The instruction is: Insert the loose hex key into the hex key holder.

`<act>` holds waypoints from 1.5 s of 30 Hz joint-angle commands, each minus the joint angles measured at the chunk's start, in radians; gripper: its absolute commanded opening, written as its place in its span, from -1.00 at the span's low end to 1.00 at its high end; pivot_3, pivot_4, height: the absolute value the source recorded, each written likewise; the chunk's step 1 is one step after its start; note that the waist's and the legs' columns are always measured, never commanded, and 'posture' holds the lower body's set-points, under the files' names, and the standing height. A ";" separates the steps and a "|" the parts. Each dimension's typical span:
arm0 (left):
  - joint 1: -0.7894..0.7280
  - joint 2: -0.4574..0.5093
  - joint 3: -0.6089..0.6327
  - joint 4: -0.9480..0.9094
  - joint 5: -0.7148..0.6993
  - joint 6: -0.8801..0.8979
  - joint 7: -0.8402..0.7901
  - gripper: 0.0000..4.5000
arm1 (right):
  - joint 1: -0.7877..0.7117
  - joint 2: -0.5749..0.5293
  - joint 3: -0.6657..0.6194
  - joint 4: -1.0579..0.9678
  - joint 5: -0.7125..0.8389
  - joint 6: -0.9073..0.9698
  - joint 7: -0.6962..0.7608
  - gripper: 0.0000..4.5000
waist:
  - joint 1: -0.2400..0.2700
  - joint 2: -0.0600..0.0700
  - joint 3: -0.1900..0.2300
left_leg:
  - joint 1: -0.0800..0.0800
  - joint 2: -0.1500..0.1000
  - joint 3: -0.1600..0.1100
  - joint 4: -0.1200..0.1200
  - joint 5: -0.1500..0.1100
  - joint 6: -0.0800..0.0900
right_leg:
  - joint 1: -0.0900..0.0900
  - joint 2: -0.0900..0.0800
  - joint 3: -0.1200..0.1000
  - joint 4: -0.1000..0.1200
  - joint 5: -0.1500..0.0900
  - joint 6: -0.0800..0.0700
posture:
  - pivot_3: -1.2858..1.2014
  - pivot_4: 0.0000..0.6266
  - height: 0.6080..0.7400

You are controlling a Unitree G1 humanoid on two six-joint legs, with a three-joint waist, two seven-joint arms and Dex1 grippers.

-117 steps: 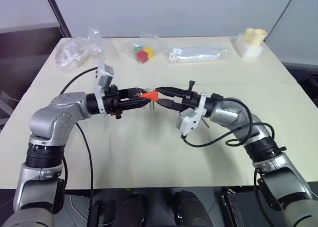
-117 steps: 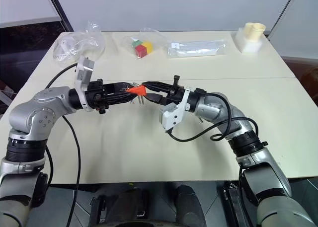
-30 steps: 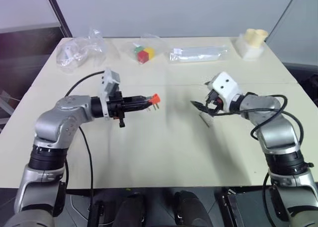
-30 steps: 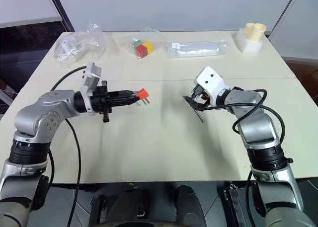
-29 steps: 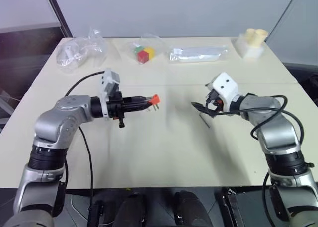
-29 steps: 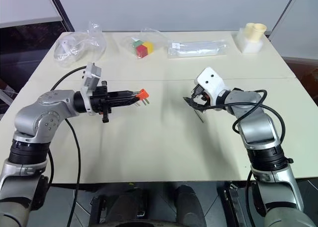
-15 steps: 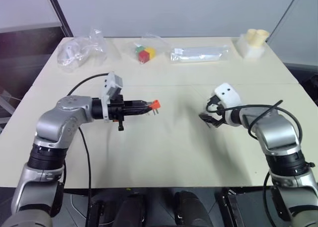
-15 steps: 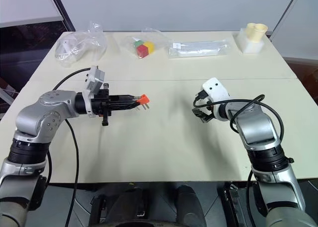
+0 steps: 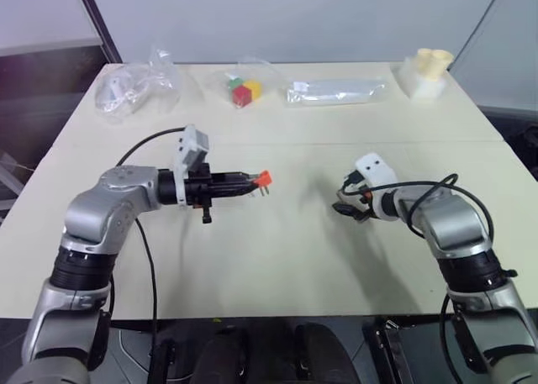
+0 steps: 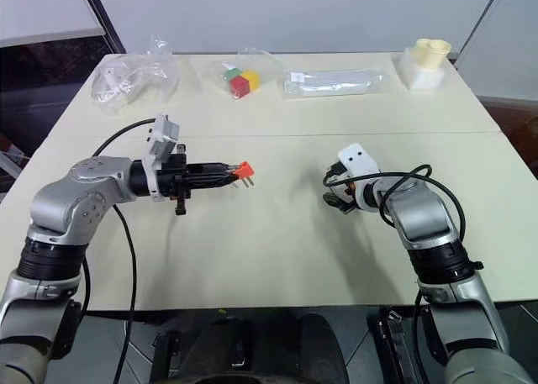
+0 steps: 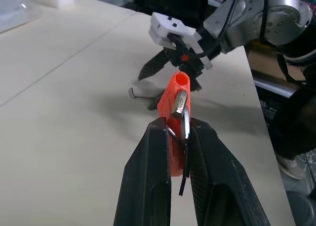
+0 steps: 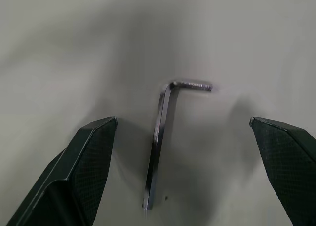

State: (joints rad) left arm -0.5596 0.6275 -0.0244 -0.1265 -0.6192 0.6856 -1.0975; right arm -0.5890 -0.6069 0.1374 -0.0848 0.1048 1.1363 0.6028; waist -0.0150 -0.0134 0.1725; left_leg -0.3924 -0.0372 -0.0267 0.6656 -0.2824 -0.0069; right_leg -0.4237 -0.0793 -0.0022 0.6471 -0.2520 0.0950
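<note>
Left hand (image 11: 177, 137) clamps the hex key holder (image 11: 176, 95); right hand (image 12: 182, 171) gapes over the loose hex key (image 12: 165, 122).

hex key holder (image 11: 176, 118) base hidden between fingers (image 11: 148, 186)

A lab: bare table (image 9: 277, 258), bagged test items (image 9: 336, 91).
</note>
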 commanded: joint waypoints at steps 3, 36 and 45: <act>0.005 0.004 0.024 -0.052 -0.008 -0.016 0.020 -0.89 | -0.036 0.025 -0.003 0.068 0.016 -0.025 -0.002 0.99 | -0.001 0.000 0.000 | 0.000 0.000 0.000 0.000 0.000 0.000 | 0.000 0.000 0.000 0.000 0.000 0.000 | 0.03 -0.52 1.00; -0.081 -0.050 -0.037 0.065 0.043 -0.075 -0.006 -0.89 | -0.084 0.271 -0.315 -0.226 0.303 -0.360 -0.118 -0.98 | 0.002 0.000 0.000 | 0.000 0.000 0.000 0.000 0.000 0.000 | 0.000 0.000 0.000 0.000 0.000 0.000 | 0.03 -0.52 1.00; -0.163 -0.103 -0.061 0.219 0.114 -0.096 0.000 -0.89 | -0.112 0.431 -0.303 -0.234 0.388 -0.445 -0.189 -0.98 | 0.002 0.000 0.000 | 0.000 0.000 0.000 0.000 0.000 0.000 | -0.001 0.001 0.000 0.001 0.000 0.000 | 0.03 -0.52 1.00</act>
State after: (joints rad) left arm -0.6912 0.5324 -0.0796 0.0824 -0.5217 0.6086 -1.1034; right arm -0.6839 -0.1839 -0.1673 -0.2903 0.4717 0.7359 0.4103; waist -0.0132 -0.0131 0.1726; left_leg -0.3926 -0.0377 -0.0269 0.6653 -0.2826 -0.0067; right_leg -0.4245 -0.0784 -0.0027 0.6478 -0.2520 0.0952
